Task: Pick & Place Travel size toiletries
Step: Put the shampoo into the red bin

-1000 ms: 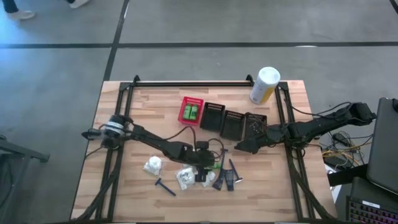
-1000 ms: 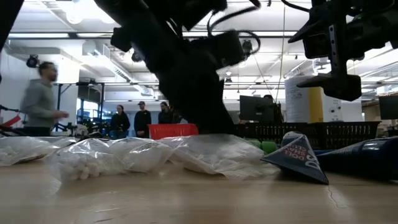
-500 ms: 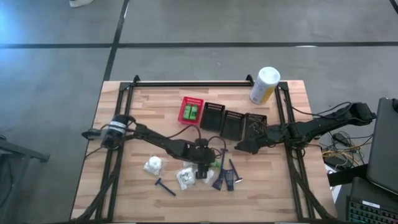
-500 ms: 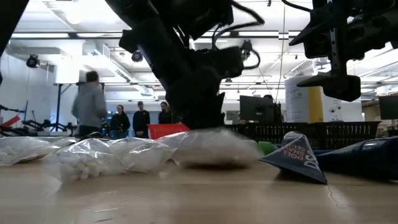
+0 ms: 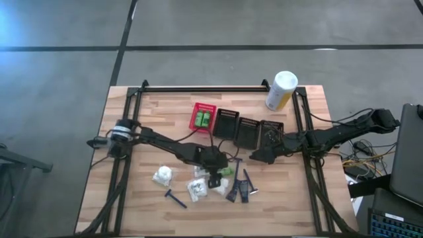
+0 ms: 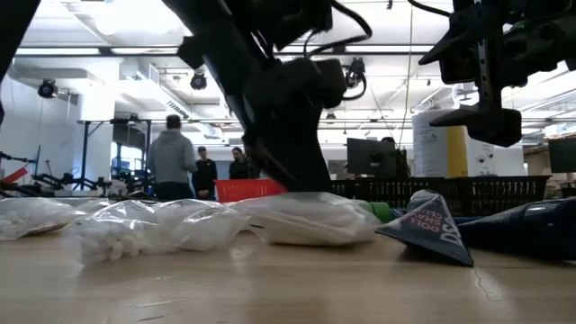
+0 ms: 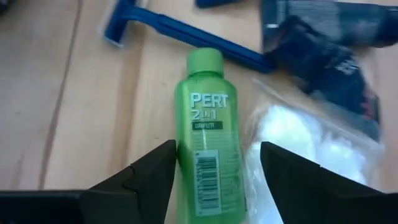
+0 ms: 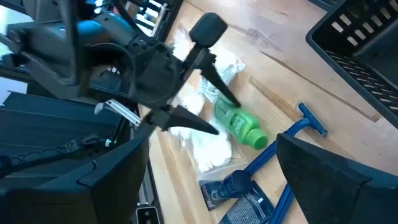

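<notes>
Left gripper [image 7: 211, 186] was open, empty, straddling the green bottle [image 7: 207, 134]; bottle's long axis ran straight ahead between fingers, cap pointing away

The left gripper [image 7: 212, 180] stands open astride a green bottle [image 7: 208, 137], bare wood beside one finger. A white pouch [image 7: 298, 134] crowds the other finger; a blue razor [image 7: 180, 31] lies just past the cap
</notes>
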{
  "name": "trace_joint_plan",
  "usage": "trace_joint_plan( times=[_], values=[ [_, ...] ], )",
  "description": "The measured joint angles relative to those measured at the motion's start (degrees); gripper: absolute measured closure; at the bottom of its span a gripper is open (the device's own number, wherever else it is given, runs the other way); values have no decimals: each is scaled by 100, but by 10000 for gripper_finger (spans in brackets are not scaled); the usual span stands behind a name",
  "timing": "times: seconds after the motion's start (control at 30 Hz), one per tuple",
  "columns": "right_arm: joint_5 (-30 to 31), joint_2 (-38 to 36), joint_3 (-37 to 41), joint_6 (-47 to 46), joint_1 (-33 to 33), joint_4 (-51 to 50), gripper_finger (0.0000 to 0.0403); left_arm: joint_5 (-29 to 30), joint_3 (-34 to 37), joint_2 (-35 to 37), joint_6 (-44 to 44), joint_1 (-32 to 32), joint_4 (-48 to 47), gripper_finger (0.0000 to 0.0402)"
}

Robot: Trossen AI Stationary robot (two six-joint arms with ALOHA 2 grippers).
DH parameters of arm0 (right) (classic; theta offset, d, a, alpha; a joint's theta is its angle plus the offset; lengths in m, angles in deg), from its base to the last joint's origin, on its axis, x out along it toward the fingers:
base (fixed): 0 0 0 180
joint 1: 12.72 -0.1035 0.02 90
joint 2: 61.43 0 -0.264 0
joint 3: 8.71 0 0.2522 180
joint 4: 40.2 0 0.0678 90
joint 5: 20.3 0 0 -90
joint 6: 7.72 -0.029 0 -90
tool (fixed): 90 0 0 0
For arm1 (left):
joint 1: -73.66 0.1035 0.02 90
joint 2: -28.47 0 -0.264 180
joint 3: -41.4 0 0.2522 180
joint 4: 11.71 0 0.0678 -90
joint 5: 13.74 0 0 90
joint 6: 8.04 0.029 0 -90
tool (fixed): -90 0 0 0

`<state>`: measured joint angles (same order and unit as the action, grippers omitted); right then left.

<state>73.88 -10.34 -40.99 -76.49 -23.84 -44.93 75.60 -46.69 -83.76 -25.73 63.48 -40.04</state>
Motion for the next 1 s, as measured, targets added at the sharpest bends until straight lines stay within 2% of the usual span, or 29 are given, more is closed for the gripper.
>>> trace_joint_plan(
  times=[0.23,0.4,0.57,0.63,0.73,0.87,1.0],
  values=[
    [-12,0,-2,44,1,-129,40,400,-5,86,418,120,28,163],
    [-12,0,-2,83,1,-158,39,463,39,84,401,236,36,163],
    [-12,0,-2,85,1,-158,39,-110,9,84,317,187,122,163],
    [-11,0,-2,85,1,-158,39,-159,43,84,420,122,149,163],
    [-10,0,-2,112,1,-158,39,109,86,18,717,69,171,163],
    [-10,0,-2,129,1,-158,39,758,149,-63,759,125,201,163],
    [-10,0,-2,128,1,-158,39,832,149,-84,672,270,208,163]
  ],
)
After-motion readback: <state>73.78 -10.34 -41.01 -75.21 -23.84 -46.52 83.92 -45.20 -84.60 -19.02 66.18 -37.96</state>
